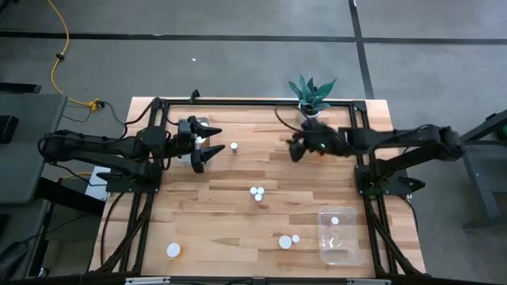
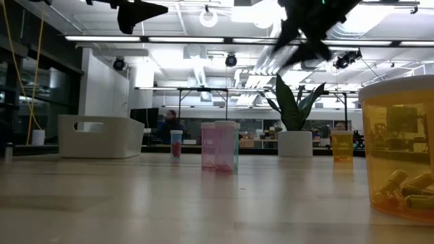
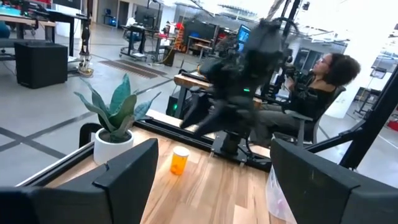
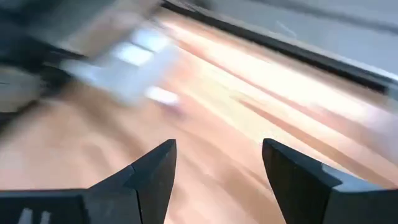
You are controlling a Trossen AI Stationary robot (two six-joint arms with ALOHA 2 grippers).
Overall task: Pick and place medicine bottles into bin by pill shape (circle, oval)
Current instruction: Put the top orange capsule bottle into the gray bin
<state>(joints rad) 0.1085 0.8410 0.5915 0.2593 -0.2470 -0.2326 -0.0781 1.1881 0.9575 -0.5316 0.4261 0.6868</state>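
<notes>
**Both arms raised over a table of scattered bottles**

Landmark: the white plant pot [image 1: 312, 110] at the far edge of the wooden table [image 1: 238, 214]. The right gripper [image 1: 294, 150] hangs just in front of the pot, its fingers [image 4: 152, 174] spread with nothing between them. The left gripper [image 1: 207, 150] is well to the pot's left, also above the table, fingers [image 3: 127, 171] parted and empty. Medicine bottles stand apart from both: one [image 1: 234, 147] between the two grippers, three together [image 1: 257, 192] farther toward the near edge, two more [image 1: 288, 241] beyond those, and one [image 1: 173, 250] alone at the near left corner. A clear bin [image 1: 341, 234] lies near the front right corner, well in front of the pot, with one white cap [image 1: 335, 221] showing inside it. A white bin [image 1: 192, 158] sits beneath the left gripper.

The overhead view alone gives the full layout. The table-level view adds bottle colours: a pinkish cluster [image 2: 219, 146], an orange bottle [image 2: 342, 145] beside the pot, and a close orange one [image 2: 400, 152] holding oval pills. The left wrist view shows a seated person [image 3: 314, 87] behind the right arm; the right wrist view is blurred.
</notes>
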